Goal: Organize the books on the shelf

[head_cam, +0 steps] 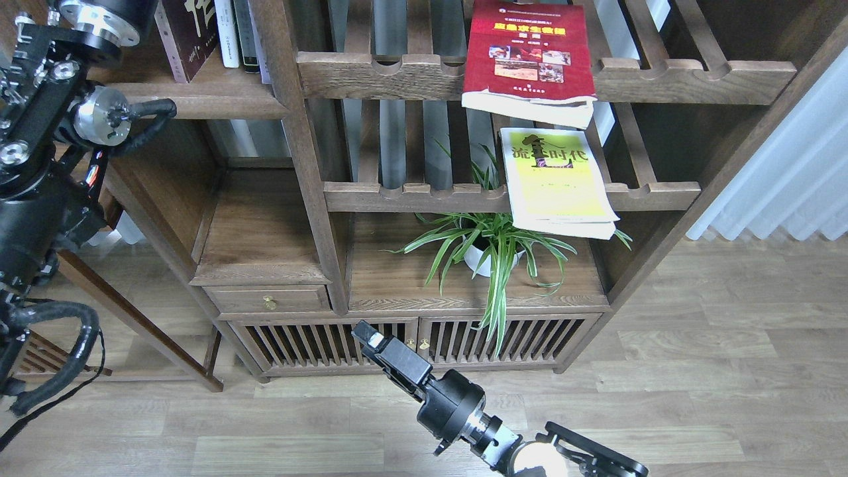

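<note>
Fingers of the left gripper out of sight past the top-left corner; state impossible to tell. Standing on the solid smooth brown wooden shelf (218,99), near its right end: the dark maroon paperback with big white characters (185,33), thin white and dark books (238,30) beside it. Right gripper (366,334) low by the slatted cabinet doors, holding nothing, fingers seemingly together. Flat on the notched slatted racks (695,73), overhanging the front rails: the glossy red paperback with yellow band (527,53), then the yellow-green and white paperback (556,179). Best pinched at the overhanging edge, probably.
</note>
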Controlling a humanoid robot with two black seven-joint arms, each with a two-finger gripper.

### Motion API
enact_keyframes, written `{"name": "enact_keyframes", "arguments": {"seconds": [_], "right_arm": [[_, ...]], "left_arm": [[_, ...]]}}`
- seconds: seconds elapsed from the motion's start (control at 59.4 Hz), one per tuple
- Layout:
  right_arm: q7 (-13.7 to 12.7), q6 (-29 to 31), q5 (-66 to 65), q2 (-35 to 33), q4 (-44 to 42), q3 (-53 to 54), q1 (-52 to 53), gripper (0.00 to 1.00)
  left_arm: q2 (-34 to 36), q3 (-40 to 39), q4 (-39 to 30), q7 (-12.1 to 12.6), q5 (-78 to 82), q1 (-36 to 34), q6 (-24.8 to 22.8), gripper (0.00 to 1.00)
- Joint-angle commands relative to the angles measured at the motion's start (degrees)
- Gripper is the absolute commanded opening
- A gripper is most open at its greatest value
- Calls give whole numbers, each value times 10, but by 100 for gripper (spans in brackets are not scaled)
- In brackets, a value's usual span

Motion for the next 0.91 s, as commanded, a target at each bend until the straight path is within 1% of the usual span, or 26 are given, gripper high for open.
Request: {"name": "enact_keyframes", "arguments": {"seconds": [0.0, 0.185, 0.404, 0.521, 0.673, 0.69, 0.892], "right_arm": [[0, 0, 0, 0, 0, 0, -2, 97], [0, 0, 0, 0, -5, 4, -2, 98], [1, 0, 2, 0, -13, 5, -3, 98], [1, 0, 1, 0, -11, 4, -3, 98], [4, 0, 3, 0, -12, 7, -3, 98], [4, 0, 3, 0, -13, 8, -2, 98], [4, 0, 3, 0, -13, 22, 3, 98]], "left_arm": [[-11, -1, 1, 2, 0, -13, 1, 37], [-14, -2, 1, 2, -1, -31, 1, 37], [-19, -8, -7, 2, -1, -42, 11, 38], [-16, -11, -20, -6, -7, -41, 12, 40], [-15, -18, -36, -9, -12, -40, 12, 40], [-15, -26, -47, -7, -12, -40, 12, 41], [-14, -52, -81, 2, -12, -40, 13, 43]]}}
